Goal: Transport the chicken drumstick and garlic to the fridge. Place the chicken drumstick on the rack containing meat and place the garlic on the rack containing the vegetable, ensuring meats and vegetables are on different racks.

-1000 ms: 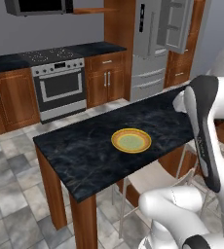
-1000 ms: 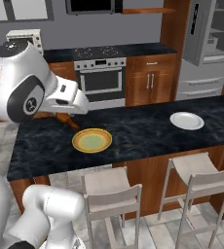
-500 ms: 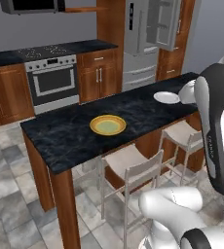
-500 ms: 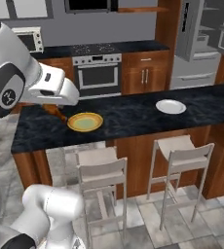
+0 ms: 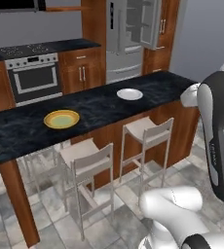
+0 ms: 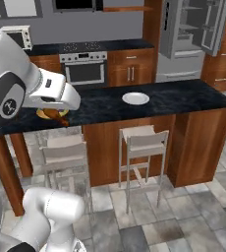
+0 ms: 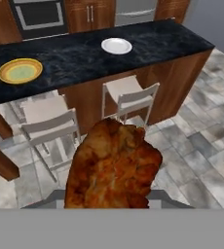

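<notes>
The chicken drumstick (image 7: 113,168) is a glossy brown-orange lump low in the middle of the hand view, covering my finger tips. In the right base view the drumstick (image 6: 52,114) pokes out under my gripper (image 6: 56,109), which is shut on it in front of the dark counter. The fridge (image 5: 129,30) stands at the back with a door swung open; in the right base view the fridge (image 6: 192,28) is at the top right. Pale shelves show inside it, too small to tell what lies on them. The garlic is out of view.
A long black island counter (image 5: 99,104) crosses the room, bearing a yellow plate (image 5: 61,118) and a white plate (image 5: 130,94). Two stools (image 5: 144,133) stand on my side of it. An oven range (image 5: 32,77) is behind. Tiled floor lies open to the right.
The whole picture has shifted: the base has driven, so the counter slid left and back, the stools came into view and the fridge sits nearer the middle. The drumstick stays gripped.
</notes>
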Available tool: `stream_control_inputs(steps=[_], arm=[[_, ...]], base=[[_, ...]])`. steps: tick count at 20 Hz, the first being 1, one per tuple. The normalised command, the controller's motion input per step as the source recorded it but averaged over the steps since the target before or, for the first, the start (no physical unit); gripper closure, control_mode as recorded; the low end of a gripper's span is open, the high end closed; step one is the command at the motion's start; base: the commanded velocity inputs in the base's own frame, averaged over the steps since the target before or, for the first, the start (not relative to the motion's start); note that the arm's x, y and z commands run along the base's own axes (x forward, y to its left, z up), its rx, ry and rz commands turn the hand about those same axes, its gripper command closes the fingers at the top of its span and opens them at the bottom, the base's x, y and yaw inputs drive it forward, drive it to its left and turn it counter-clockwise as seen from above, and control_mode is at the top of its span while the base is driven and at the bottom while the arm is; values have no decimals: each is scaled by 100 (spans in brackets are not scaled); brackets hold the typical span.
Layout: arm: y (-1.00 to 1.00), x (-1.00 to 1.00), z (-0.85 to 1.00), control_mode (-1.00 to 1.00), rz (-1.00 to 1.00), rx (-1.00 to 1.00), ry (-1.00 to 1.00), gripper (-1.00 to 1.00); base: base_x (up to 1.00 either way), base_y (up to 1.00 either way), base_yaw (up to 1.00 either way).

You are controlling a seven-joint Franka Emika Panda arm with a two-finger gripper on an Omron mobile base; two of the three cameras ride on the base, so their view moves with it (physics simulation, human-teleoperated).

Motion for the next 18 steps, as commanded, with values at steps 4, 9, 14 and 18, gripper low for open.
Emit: stream_control_inputs(steps=[4, 9, 14, 18], arm=[[0, 0, 0, 100, 0, 0, 0, 100], [0, 0, 0, 100, 0, 0, 0, 100], [0, 0, 0, 100, 0, 0, 0, 100], [0, 0, 0, 100, 0, 0, 0, 100]], base=[[0, -100, 13], [0, -100, 15], [0, -100, 16], [0, -100, 17]])
